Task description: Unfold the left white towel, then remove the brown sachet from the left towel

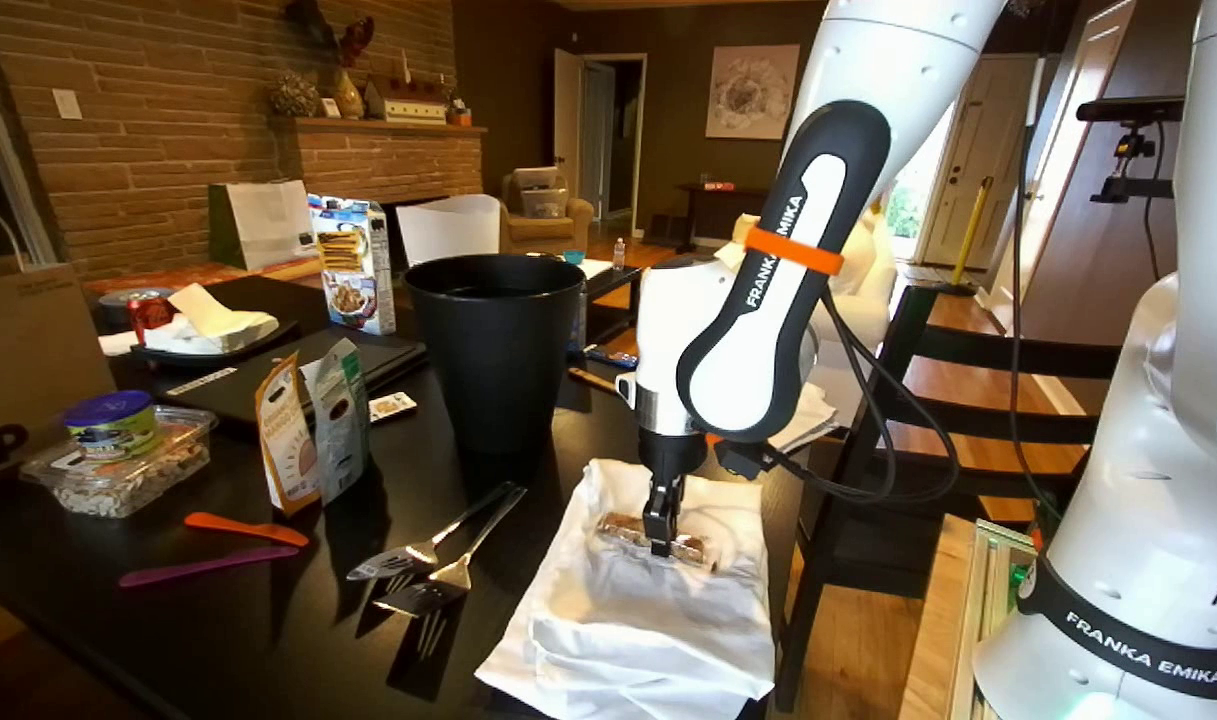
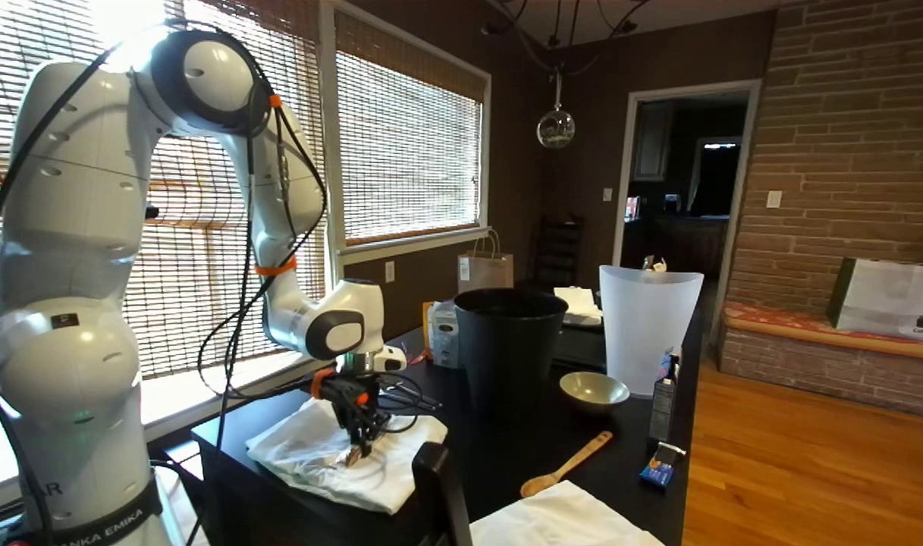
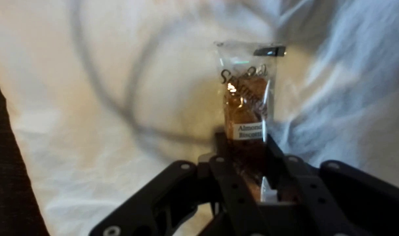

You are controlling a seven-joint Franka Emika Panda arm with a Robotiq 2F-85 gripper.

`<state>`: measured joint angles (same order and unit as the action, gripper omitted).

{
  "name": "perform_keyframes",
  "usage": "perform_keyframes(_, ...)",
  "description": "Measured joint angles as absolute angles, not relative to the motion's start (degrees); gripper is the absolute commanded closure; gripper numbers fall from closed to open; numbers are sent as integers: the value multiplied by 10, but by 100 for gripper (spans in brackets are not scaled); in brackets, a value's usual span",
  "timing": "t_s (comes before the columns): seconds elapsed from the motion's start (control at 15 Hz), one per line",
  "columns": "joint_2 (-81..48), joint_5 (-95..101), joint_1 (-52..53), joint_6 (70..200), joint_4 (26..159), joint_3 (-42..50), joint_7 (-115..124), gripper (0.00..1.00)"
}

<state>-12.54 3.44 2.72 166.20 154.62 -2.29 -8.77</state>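
Your gripper point(image 3: 246, 146) was pinching that brown sachet point(image 3: 247, 101), jaws pretty close together, 9 and 3 o'clock in wrist view.

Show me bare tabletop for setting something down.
In exterior views, bare table lies between the purple knife, serving utensils and near edge; another patch lies between the wooden spoon and blue package. Crowded: around pouches and plastic container.
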Motion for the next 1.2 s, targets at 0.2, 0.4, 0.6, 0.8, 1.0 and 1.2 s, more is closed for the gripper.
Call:
perform_keyframes(0.2, -122, 34, 25, 1664, 1538, -18, -85, 93)
perform_keyframes(0.4, -111, 35, 23, 1664, 1528, -3, -84, 93)
perform_keyframes(0.6, -107, 48, 16, 1664, 1508, 30, -84, 93)
perform_keyframes(0.8, -112, 108, 9, 1664, 1480, 82, -82, 93)
perform_keyframes(1.0, -125, 170, 4, 1664, 1453, 126, -81, 93)
perform_keyframes(1.2, -147, 208, 2, 1664, 1433, 150, -81, 92)
